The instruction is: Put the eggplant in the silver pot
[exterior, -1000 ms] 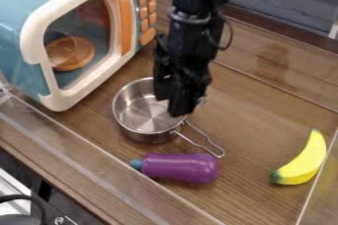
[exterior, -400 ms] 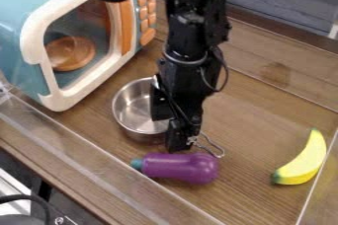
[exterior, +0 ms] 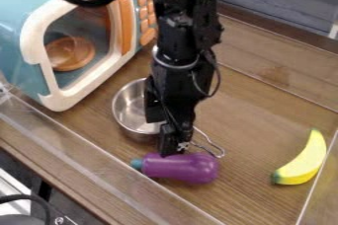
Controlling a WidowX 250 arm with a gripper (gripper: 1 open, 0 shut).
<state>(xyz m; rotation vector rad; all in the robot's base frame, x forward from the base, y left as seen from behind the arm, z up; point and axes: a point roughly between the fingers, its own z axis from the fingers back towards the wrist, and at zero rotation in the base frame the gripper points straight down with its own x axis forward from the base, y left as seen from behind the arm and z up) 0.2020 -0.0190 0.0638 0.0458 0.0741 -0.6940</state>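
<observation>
The purple eggplant lies on its side on the wooden table near the front, its teal stem cap pointing left. Just behind it stands the silver pot, with its wire loop handle reaching toward the eggplant. My gripper points straight down right above the eggplant, at the pot's front rim. Its black fingers are open and hold nothing. The arm hides part of the pot's right side.
A toy microwave with its door closed and an orange plate inside stands at the back left. A yellow banana lies at the right. A clear wall runs along the table's front edge.
The gripper has come down and toward the front, from over the pot to just above the eggplant, and its fingers have spread wider. Eggplant, pot and banana have not moved.
</observation>
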